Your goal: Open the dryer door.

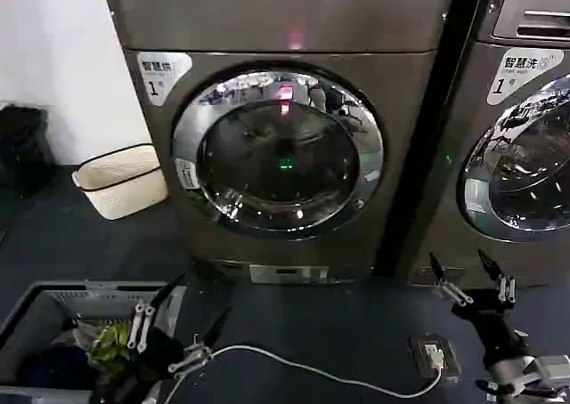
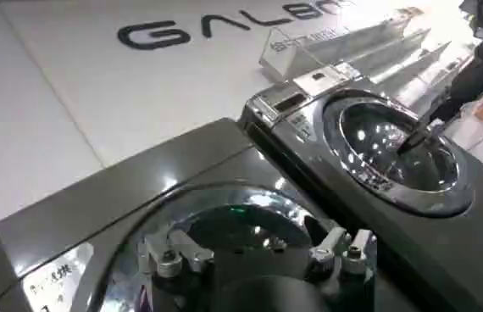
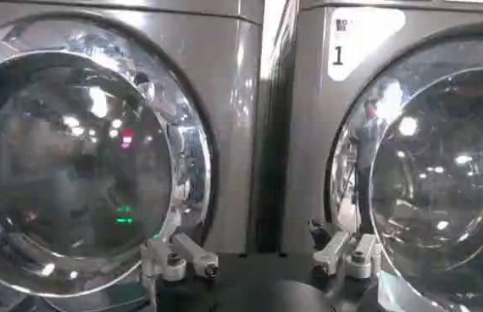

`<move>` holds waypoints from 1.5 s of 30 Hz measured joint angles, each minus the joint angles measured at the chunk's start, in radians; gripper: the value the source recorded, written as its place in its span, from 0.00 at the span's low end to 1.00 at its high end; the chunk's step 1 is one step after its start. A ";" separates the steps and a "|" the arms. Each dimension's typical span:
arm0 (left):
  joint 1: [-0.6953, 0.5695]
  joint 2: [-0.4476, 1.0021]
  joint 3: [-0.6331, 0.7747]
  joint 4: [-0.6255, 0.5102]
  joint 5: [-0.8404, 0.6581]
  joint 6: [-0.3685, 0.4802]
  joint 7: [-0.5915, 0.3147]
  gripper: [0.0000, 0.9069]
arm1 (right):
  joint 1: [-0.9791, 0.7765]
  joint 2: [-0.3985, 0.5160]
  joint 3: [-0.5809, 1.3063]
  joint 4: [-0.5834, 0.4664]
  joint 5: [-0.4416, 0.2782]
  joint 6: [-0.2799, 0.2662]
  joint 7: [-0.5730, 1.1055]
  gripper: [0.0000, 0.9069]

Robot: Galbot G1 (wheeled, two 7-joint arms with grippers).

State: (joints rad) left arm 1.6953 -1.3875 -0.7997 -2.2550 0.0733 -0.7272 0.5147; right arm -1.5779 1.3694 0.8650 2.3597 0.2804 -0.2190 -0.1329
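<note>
Cream basket (image 1: 120, 181), "LG" neighbour (image 1: 525, 128)

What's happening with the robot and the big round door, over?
Both grippers, left gripper and right gripper, open, low, short of the machines. Dryer door shut, untouched. Nothing blocking the door; white cable on the floor.
</note>
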 joint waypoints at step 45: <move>0.125 -0.108 -0.041 -0.110 0.063 -0.028 0.002 1.00 | 0.943 -0.237 -0.855 -0.670 0.161 0.124 -0.079 1.00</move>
State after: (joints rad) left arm 1.8200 -1.4958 -0.8405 -2.3648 0.1360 -0.7551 0.5164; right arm -0.6351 1.1325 0.0099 1.6892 0.4410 -0.0951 -0.2118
